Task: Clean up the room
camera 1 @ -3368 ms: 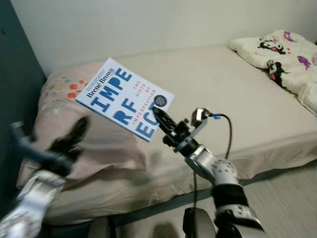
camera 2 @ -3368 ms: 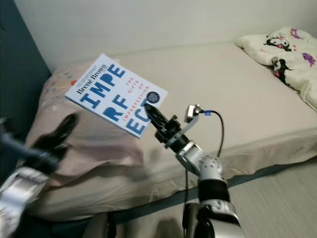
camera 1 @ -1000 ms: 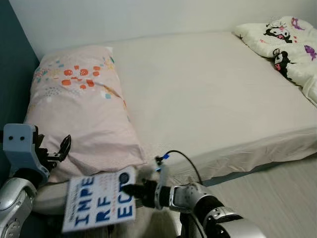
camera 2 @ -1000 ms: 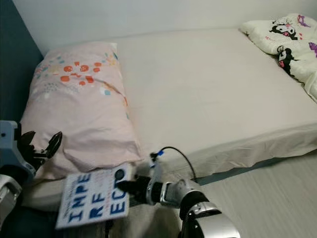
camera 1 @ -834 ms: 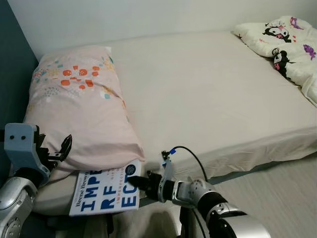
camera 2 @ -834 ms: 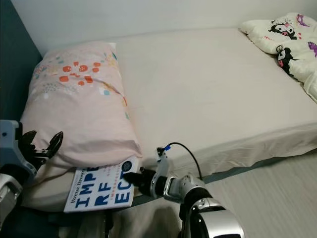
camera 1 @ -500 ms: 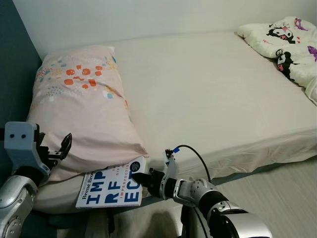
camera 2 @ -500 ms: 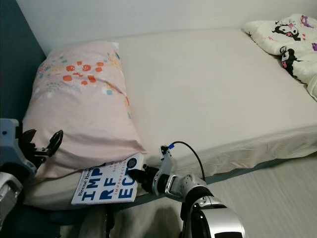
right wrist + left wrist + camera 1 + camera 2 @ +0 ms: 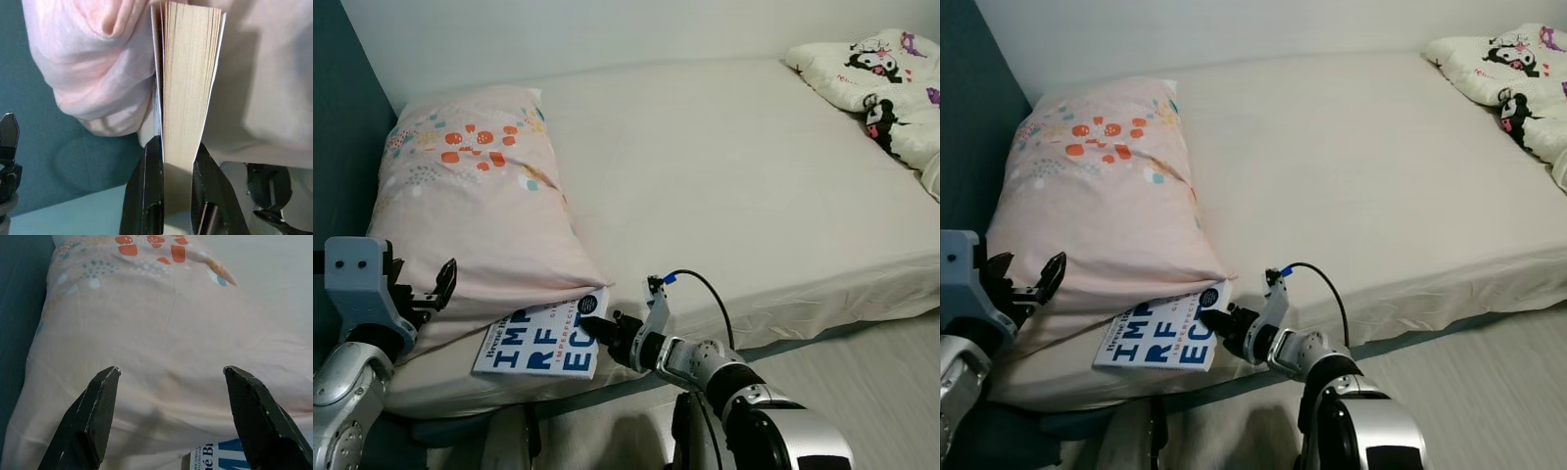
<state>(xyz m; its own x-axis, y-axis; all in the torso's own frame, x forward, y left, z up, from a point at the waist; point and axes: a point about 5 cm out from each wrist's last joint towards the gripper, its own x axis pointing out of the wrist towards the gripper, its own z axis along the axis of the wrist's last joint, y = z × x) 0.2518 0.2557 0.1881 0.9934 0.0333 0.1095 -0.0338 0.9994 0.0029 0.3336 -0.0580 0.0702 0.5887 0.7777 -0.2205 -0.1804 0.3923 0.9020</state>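
The right arm (image 9: 724,377) reaches low and forward across the robot's front toward its left, forearm nearly level, with the right gripper (image 9: 597,333) at the near edge of the bed (image 9: 734,186). Its fingers (image 9: 146,196) are pinched on the book (image 9: 543,345), one on each cover, gripping the corner nearest the robot's right. In the right wrist view the page block stands edge-on between the two fingers, running straight away from the gripper, with the pillow (image 9: 93,63) bulging against one cover and the pale sheet along the other. The book lies nearly flat on the mattress edge, cover up, blue letters facing the camera, its long axis running along the bed's near edge from the gripper out toward the robot's left. Its far long edge is tucked just under the pillow's (image 9: 475,206) near end, and touches it; whether the whole book rests on the sheet or is partly held up cannot be told. The left arm (image 9: 347,362) is bent and raised at the robot's left side, beside the bed's corner, and the left gripper (image 9: 168,416) points at the pillow's near end with its fingers (image 9: 95,411) spread wide and nothing between them. From that gripper the pillow lies just ahead, and a corner of the book peeks out below the pillow near one finger. A patterned blanket (image 9: 886,83) lies bunched at the bed's far right corner, well away from both grippers.
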